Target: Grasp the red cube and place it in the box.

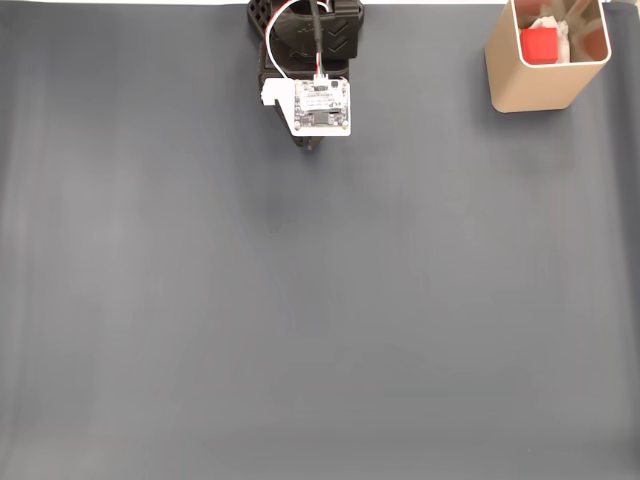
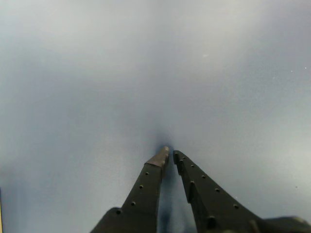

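Observation:
The red cube lies inside the tan box at the top right of the fixed view, beside some white crumpled material. The arm is folded back at the top centre, far left of the box, with its white camera board facing up; the gripper pokes out just below that board. In the wrist view the two dark fingers meet at their tips, so the gripper is shut with nothing between them, hovering low over the bare grey mat.
A dark grey mat covers the whole table in the fixed view. The arm's black base stands at the top edge, with a red and white cable looping over it.

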Available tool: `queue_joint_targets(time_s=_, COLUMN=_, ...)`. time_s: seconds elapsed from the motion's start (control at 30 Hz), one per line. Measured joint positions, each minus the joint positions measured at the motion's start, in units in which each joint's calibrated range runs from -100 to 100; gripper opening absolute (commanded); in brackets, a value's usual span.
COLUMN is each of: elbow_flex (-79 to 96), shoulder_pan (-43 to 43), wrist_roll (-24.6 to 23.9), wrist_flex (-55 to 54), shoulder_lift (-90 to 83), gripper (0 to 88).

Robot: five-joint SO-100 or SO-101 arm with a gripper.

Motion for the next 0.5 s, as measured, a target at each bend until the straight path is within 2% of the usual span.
queue_joint_targets(time_s=0.5, elbow_flex=0.0, shoulder_pan=0.0, wrist_roll=0.0, wrist_flex=0.1, shoulder_lift=0.0, gripper=0.3)
